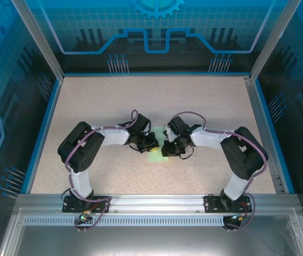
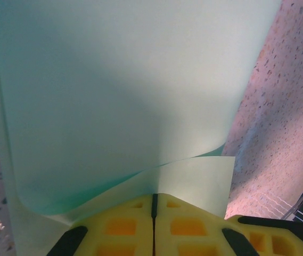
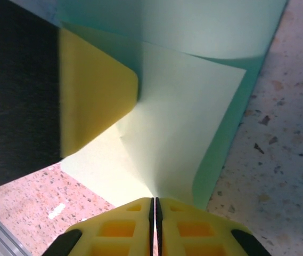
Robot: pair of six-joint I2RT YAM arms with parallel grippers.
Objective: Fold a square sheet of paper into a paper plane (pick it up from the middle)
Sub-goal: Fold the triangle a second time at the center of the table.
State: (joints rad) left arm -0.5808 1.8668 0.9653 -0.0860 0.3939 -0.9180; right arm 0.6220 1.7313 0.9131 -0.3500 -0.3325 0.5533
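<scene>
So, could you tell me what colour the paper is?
The paper is plain pale mint green, clearest in the left wrist view.

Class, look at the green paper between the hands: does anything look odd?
Yes: the square sheet of paper bulges in a loose, uncreased curl, edges not aligned, pinched by the left hand.

The sheet of paper point(image 2: 114, 96) is thin, smooth and matt. The worktop point(image 1: 114, 101) looks speckled and stone-like; its front rail point(image 1: 156, 200) is brushed metal.
</scene>
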